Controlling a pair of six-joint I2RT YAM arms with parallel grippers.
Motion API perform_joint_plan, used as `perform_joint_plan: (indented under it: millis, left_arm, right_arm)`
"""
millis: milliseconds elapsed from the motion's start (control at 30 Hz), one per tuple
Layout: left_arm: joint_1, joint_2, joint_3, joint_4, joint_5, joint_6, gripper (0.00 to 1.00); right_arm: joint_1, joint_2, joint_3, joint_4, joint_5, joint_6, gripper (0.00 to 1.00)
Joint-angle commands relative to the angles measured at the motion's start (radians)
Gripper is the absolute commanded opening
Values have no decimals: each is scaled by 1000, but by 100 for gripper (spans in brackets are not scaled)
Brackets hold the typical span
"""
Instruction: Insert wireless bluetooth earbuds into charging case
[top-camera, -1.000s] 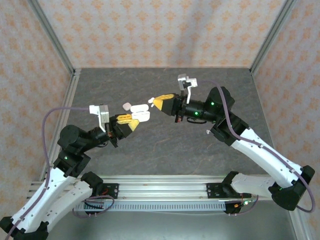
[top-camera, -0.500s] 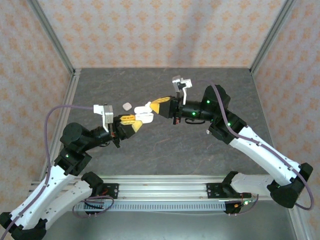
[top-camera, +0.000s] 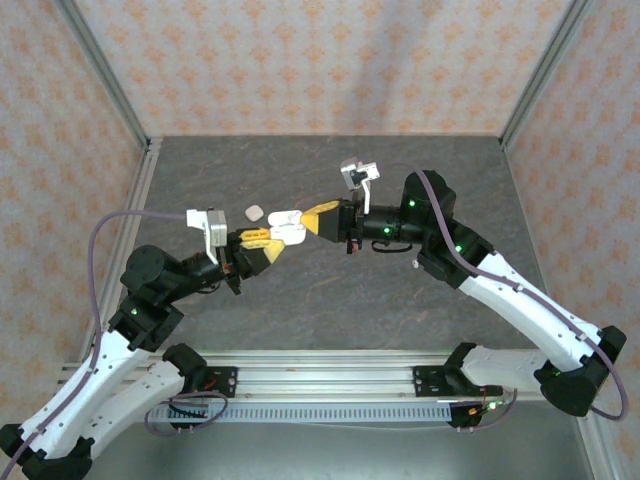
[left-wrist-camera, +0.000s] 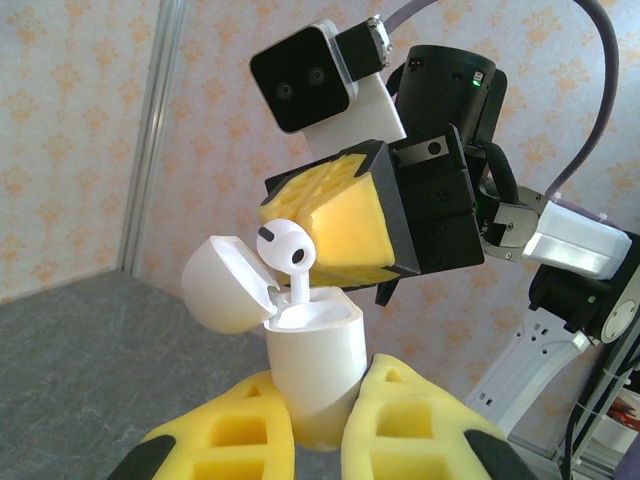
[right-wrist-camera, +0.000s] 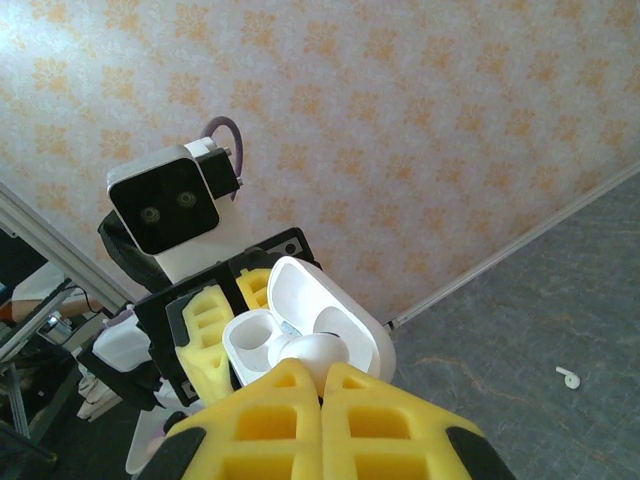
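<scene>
With the left tool (left-wrist-camera: 318, 432) clamped on the open charging case (left-wrist-camera: 316, 352) above the counter (top-camera: 330, 300) and the right tool (right-wrist-camera: 322, 382) clamped on an earbud (left-wrist-camera: 283, 245) whose stem is just entering a socket, any tilt could jam the stem on the rim or flick the earbud free.

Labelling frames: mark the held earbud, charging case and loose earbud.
held earbud (left-wrist-camera: 283, 245), left wrist view, head.
charging case (left-wrist-camera: 315, 365), left wrist view, body.
loose earbud (right-wrist-camera: 568, 377), right wrist view, middle.
</scene>
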Motion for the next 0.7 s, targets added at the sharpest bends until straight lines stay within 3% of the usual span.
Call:
perform_joint_plan:
  millis: [0, 267, 500, 667]
  left_arm:
    - [-7, -7, 41, 16, -6, 20, 0]
    - [-10, -4, 45, 10, -4, 25, 0]
    - [-10, 5, 46, 8, -2, 36, 0]
    - [-12, 8, 42, 2, 2, 48, 0]
  right_arm:
    - [6, 4, 25, -17, -33, -20, 2]
    - [6, 26, 42, -35, -55, -19, 10]
    - [7, 11, 47, -70, -23, -35, 43]
    - [6, -19, 47, -84, 33, -33, 51]
